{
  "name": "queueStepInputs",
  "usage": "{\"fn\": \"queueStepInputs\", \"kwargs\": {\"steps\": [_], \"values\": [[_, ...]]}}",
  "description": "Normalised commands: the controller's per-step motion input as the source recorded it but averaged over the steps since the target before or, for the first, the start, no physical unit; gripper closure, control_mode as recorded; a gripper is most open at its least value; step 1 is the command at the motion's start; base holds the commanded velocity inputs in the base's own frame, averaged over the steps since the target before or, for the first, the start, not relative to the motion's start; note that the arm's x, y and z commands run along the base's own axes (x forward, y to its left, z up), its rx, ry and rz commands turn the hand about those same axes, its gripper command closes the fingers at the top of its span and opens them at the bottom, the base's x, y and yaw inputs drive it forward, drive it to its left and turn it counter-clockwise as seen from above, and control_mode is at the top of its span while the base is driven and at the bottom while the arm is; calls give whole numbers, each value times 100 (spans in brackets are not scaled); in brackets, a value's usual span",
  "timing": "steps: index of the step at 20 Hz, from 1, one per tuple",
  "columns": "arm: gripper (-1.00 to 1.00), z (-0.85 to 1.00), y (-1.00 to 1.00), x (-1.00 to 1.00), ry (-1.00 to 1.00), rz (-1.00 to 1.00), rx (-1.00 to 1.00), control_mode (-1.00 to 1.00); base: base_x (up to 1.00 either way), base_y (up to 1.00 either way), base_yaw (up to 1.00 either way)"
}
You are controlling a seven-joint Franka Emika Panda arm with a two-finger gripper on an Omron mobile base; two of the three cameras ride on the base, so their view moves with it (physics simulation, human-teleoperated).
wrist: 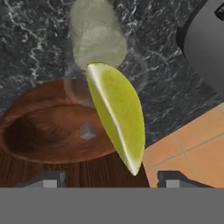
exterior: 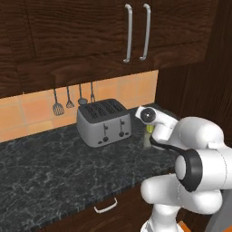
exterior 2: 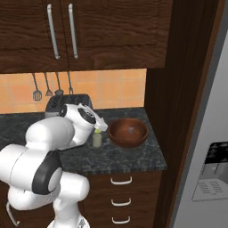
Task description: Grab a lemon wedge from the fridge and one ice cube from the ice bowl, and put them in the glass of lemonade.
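Observation:
The lemon wedge (wrist: 116, 116), pale yellow-green, rests in the glass's mouth, beyond my gripper's (wrist: 109, 179) two fingertips, which stand wide apart and do not touch it. The glass of lemonade (wrist: 98, 39) is a small clear tumbler on the dark counter. In the right base view the gripper (exterior 2: 99, 127) hovers directly over the glass (exterior 2: 97, 140), with the wedge (exterior 2: 96, 132) at its rim. The reddish-brown ice bowl (exterior 2: 128, 132) stands right of the glass with an ice cube (wrist: 87, 130) inside. The silver-grey fridge (exterior 2: 209, 156) is at far right.
A silver toaster (exterior: 104, 121) stands on the black marble counter (exterior: 50, 172) left of the glass, close to the hand. Utensils (exterior: 72, 100) hang on the tiled wall behind it. A dark wood panel (exterior 2: 173, 89) walls off the counter's right end.

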Motion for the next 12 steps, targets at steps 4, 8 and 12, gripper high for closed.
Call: {"fn": "queueStepInputs", "kwargs": {"steps": [4, 8, 12], "values": [[-100, 10, 6, 7, 0, 0, 0, -100, 0, 0, 0], [-100, 23, 1, 1, 0, 0, 0, -100, 0, 0, 0], [-100, 27, 0, -39, -7, 0, -1, -100, 0, 0, 0]]}}
